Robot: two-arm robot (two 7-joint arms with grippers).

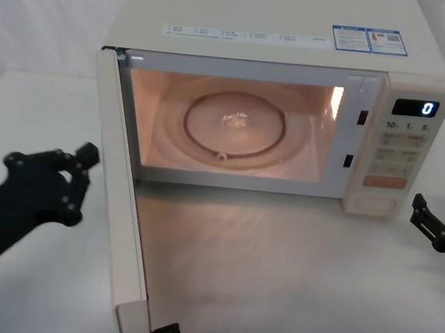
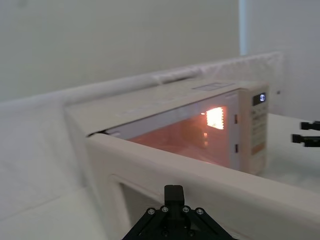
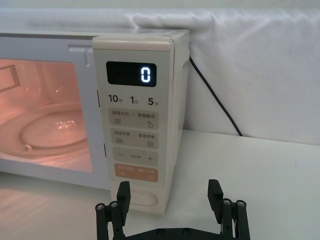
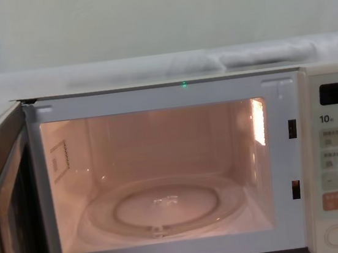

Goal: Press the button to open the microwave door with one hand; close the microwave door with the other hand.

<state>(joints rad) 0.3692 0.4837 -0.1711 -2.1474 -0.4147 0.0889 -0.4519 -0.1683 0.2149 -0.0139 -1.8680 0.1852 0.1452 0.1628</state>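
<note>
Microwave door [image 1: 120, 228] swung wide open, cavity lit.
We see the left hand [image 1: 80, 171] just outside the door's outer face, near its top edge; its fingers are closed. Right hand [image 3: 170, 200] hovers low over the counter [image 1: 290, 281], fingers spread, in front of and just right of the button [image 3: 142, 198], not touching. Display [image 1: 415, 108] reads 0; glass turntable [image 1: 237, 127] inside.
</note>
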